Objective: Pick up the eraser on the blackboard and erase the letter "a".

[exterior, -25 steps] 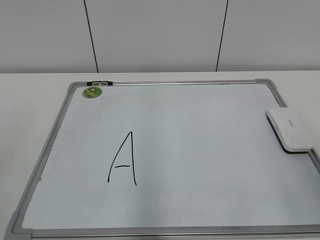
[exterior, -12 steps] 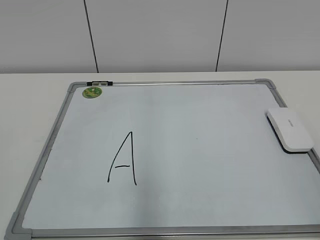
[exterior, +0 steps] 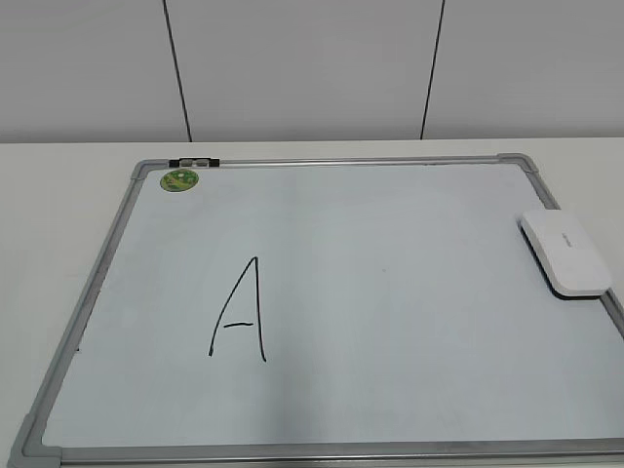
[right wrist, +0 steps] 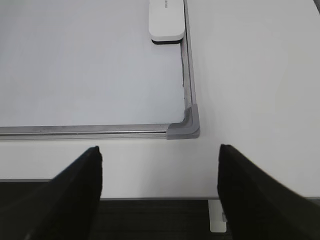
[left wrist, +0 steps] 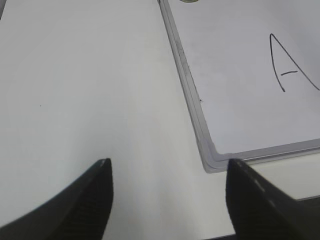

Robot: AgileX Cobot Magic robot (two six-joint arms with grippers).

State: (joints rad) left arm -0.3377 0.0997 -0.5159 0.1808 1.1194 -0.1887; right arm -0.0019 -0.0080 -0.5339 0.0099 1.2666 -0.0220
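The whiteboard [exterior: 341, 163] lies flat on the table, a white board in a silver-grey frame. The white eraser [exterior: 567, 253] rests on its right edge, dark felt down; it also shows at the top of the right wrist view [right wrist: 167, 20]. Only a large capital "A" [exterior: 242, 312] is written on the board; no small letter "a" shows in any view. My left gripper [left wrist: 169, 162] is open and empty over the bare table, left of the board's near left corner [left wrist: 210, 160]. My right gripper [right wrist: 158, 149] is open and empty at the table's front edge, short of the near right corner [right wrist: 187, 127]. Neither gripper shows in the exterior view.
A small round green magnet [exterior: 179, 179] sits at the board's far left corner, with a small black-and-grey clip [exterior: 193, 162] on the frame beside it. A grey panelled wall [exterior: 312, 68] stands behind the table. The table's front edge [right wrist: 150, 199] drops off just under my right gripper.
The eraser's near right corner looks unchanged from one second ago. The board and the capital "A" are unchanged.
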